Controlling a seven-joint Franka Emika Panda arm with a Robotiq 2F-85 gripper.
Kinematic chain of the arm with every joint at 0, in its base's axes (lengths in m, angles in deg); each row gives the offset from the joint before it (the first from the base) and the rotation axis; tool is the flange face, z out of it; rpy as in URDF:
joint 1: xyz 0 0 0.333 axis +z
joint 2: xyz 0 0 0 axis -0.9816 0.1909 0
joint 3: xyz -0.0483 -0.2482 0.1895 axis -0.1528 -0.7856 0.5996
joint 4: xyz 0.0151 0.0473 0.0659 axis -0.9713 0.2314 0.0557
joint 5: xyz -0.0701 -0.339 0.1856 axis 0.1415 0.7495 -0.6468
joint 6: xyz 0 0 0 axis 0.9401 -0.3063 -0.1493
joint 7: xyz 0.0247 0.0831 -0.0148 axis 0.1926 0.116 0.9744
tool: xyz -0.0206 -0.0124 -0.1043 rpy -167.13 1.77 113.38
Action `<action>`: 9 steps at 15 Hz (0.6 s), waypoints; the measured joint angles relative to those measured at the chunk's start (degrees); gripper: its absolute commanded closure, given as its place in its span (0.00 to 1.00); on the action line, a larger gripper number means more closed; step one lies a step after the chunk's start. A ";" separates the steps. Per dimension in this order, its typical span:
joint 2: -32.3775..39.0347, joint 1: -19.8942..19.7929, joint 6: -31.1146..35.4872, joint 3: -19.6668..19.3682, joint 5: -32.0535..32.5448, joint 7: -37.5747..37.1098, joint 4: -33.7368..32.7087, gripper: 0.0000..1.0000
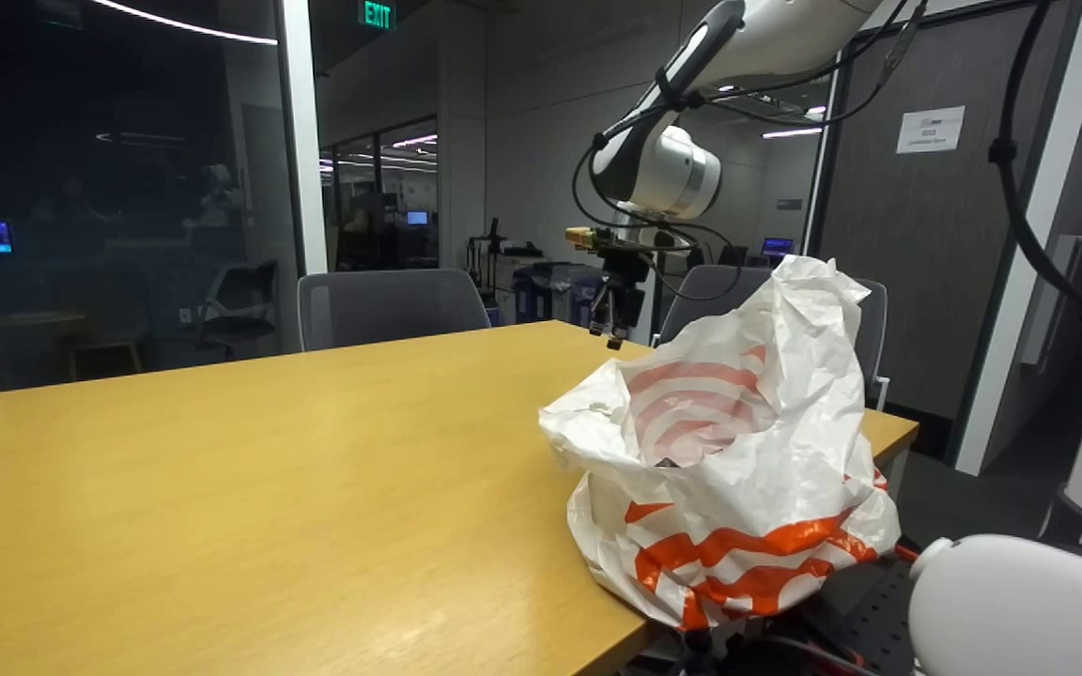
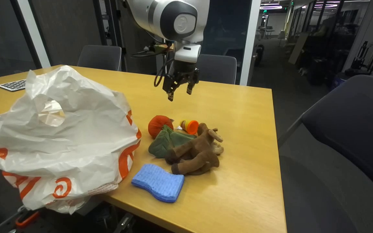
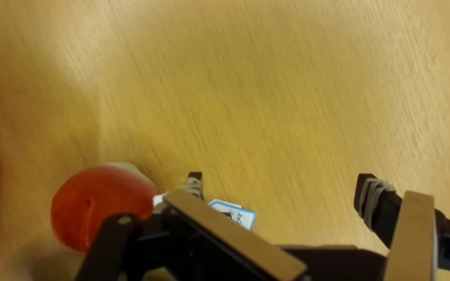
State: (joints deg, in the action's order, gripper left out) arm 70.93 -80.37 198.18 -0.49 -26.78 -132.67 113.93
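1. We see the arm [image 2: 181, 22] bent down over the grainy wooden table [image 2: 248, 145], its gripper [image 2: 180, 94] hanging tip-down, jaws spread wide.
2. We find the rounded, soft-looking red-orange ball [image 2: 159, 127] on the table, below and to one side of the gripper, just beside folded green fabric [image 2: 170, 143] and a cylindrical yellow tub [image 2: 189, 126].
3. Nearby we note a crinkled white plastic bag [image 2: 92, 136], a plush brown animal [image 2: 204, 149] and a wavy-edged, ridged blue sponge [image 2: 159, 183].
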 measured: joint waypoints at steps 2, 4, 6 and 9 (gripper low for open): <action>0.14 0.37 0.73 -1.28 2.90 -3.35 0.76 0.00; 0.33 0.93 0.75 -2.56 6.77 -6.82 1.65 0.00; 0.62 1.40 0.75 -3.16 9.88 -9.14 2.39 0.00; 1.21 2.16 1.82 -3.44 14.09 -10.84 3.04 0.00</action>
State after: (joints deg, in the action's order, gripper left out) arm 72.13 -78.21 200.00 -3.93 -12.69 -143.51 116.97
